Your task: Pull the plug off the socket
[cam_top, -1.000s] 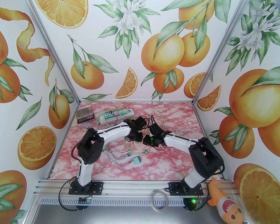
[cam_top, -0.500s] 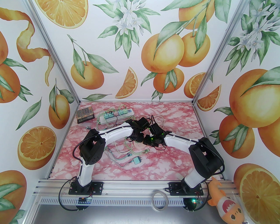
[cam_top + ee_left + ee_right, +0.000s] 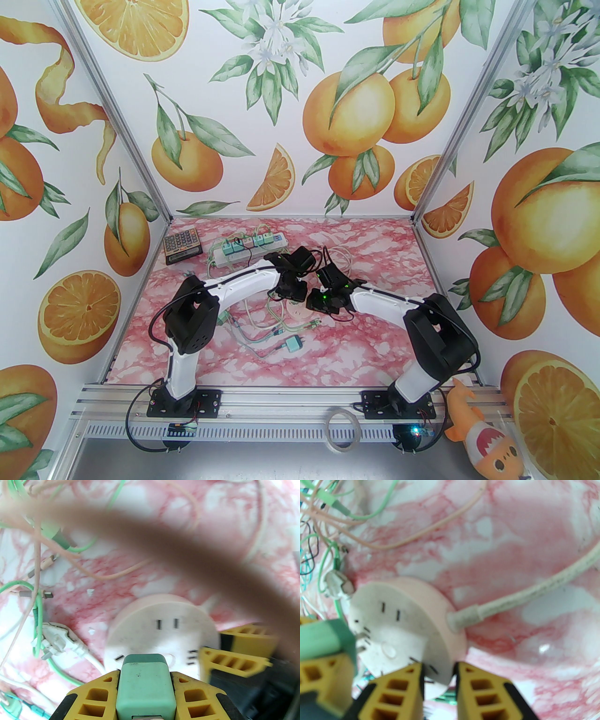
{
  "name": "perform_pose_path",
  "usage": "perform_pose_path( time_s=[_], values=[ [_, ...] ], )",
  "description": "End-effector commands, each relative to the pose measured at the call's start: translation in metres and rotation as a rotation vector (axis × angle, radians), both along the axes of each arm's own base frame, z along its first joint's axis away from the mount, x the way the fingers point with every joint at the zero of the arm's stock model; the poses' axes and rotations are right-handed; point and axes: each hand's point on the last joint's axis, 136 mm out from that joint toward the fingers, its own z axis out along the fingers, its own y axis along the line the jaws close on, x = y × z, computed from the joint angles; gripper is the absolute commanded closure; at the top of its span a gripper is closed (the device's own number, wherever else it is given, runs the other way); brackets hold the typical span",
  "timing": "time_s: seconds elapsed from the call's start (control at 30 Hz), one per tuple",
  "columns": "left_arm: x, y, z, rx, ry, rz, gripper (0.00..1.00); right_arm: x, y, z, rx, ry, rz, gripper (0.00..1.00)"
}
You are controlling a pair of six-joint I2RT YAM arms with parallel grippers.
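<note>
Left wrist view: my left gripper (image 3: 145, 675) is clamped on one green plug (image 3: 145, 686) at the bottom centre of the frame, one yellow finger on each flank. The plug's long axis runs from the bottom edge up towards one round pink-and-white socket (image 3: 161, 630), which lies directly ahead of it in the lower middle. The withdrawal line, as I judge it, is therefore straight back along that axis, towards the bottom edge. Right wrist view: my right gripper (image 3: 439, 669) is closed on the socket's rim at the bottom centre, bracing it, while the plug sits at the left edge. Two metal pins (image 3: 361, 641) bridge the plug and the socket face, so I judge the plug not yet free. One white braided cord (image 3: 534, 587) leaves the socket towards the right edge. Top view: both grippers meet at the centre, the left nearer the plug. One power strip (image 3: 248, 246) lies at upper centre, one loose green plug (image 3: 293, 344) below centre, and one calculator (image 3: 182, 244) at left.
</note>
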Motion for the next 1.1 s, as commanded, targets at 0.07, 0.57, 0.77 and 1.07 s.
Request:
perform_pose_path(
  time_s=[0.07, 0.57, 0.77, 1.07],
  values=[
    [0.002, -0.003, 0.016, -0.046, -0.023, -0.014, 0.99, -0.051, -0.05, -0.064, -0.267, 0.209, 0.002, 0.74],
    [0.024, 0.035, 0.07, -0.008, -0.149, 0.037, 0.99, -0.04, -0.047, -0.05, -0.256, 0.159, -0.001, 0.73],
    [0.03, 0.06, 0.101, -0.022, -0.209, 0.087, 0.99, -0.01, -0.029, 0.005, -0.18, 0.0, 0.021, 0.61],
    [0.027, 0.116, 0.134, -0.065, -0.278, 0.201, 0.98, 0.035, -0.03, 0.107, -0.116, -0.266, -0.016, 0.12]
  ],
)
